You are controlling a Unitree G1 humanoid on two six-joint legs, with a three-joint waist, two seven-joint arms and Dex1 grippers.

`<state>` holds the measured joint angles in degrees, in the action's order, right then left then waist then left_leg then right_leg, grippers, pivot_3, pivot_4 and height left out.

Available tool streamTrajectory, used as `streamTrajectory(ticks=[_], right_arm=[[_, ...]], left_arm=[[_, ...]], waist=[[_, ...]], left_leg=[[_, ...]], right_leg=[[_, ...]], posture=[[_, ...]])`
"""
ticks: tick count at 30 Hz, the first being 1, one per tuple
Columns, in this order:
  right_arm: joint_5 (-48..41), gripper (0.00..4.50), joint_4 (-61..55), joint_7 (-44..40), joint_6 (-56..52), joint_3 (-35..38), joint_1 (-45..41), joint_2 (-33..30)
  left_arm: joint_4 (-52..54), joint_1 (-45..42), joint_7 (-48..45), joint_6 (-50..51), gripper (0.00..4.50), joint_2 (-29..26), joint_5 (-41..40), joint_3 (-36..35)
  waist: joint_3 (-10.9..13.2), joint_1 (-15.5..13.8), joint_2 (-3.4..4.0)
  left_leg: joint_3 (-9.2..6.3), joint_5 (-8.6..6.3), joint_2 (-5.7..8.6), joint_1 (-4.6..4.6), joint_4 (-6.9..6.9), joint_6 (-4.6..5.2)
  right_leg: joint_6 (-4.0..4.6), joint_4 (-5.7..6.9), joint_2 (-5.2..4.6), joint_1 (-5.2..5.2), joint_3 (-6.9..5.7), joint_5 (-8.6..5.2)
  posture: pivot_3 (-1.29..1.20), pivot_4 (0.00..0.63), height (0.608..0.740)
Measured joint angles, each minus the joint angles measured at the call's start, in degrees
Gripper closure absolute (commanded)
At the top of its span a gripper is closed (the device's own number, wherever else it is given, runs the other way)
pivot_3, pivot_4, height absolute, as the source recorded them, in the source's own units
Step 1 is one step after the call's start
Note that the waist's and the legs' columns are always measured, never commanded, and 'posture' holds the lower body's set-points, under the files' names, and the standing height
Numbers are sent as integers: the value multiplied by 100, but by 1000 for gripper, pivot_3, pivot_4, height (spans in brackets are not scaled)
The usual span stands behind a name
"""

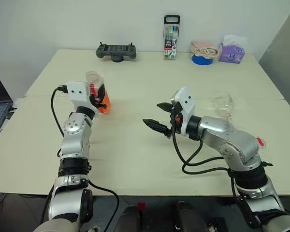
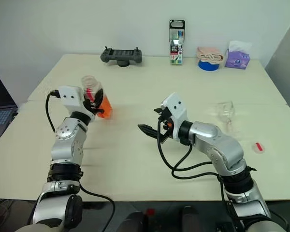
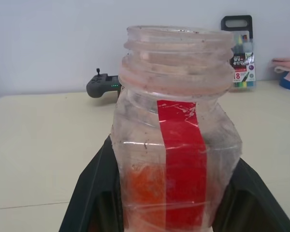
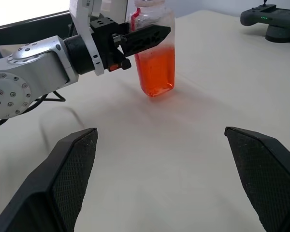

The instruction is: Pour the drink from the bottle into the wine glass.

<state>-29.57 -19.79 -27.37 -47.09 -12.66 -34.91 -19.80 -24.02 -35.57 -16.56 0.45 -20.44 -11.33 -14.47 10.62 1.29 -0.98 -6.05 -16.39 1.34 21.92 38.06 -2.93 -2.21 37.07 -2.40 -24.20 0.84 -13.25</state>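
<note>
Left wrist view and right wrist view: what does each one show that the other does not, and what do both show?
Left wrist view alone: the bottle's open threaded neck, a red strip down its side, a marker pack.

Right wrist view alone: the left gripper from the side, shut on the bottle, and the right gripper with fingers wide open.

Both: the bottle, the orange-red drink, the game controller, the table.

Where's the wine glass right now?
In the head views, the wine glass stands on the robot's right side of the table, just behind the right arm and well apart from the bottle in the left gripper.
</note>
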Motion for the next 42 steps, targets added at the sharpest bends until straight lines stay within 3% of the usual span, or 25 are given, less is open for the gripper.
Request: streamTrajectory(ticks=[3, 8, 15, 25, 37, 42], right_arm=[[79, 0, -2, -45, 12, -7, 5, 5], [162, 0, -9, -93, 12, -16, 63, 11], [239, 0, -10, -110, 12, -40, 95, 16], [372, 0, 61, -208, 54, -16, 100, 15], [371, 0, 95, -388, 57, 140, 137, -265], [122, 0, -37, -417, -267, 705, 188, -592]], left_arm=[[-149, 49, -53, -12, 2836, -1, 1, 2], [-172, 124, -59, -133, 1189, -8, -5, 1], [-175, 445, -109, -197, 193, -7, -2, 6], [243, 838, -108, 20, 193, -4, -4, 10], [2228, 2327, 127, 948, 193, 75, -228, -1], [3047, 2857, -289, 1459, 193, 11, -573, 163]], waist=[[0, 12, 0], [0, 29, 0], [0, 37, 0], [-1, 38, -1], [-1, 38, -1], [-1, 18, -1]], left_leg=[[1, 0, -2, -1, -2, 0], [5, -7, -3, -8, -1, 13], [4, -7, -5, -14, 1, 13], [5, -3, -5, -22, 4, 7], [5, -2, -6, -35, 3, 4], [6, -2, -5, -33, 5, 4]], right_leg=[[1, 4, 2, 0, -3, 0], [2, 17, 5, 1, -4, 1], [3, 30, 7, 1, -4, 2], [3, 56, 7, 0, -3, 1], [3, 71, 8, 4, 1, 1], [4, 70, 8, 7, 0, 2]], posture=[[0, 150, 740], [0, 150, 740], [0, 150, 740], [0, 150, 740], [0, 150, 740], [0, 150, 740]])
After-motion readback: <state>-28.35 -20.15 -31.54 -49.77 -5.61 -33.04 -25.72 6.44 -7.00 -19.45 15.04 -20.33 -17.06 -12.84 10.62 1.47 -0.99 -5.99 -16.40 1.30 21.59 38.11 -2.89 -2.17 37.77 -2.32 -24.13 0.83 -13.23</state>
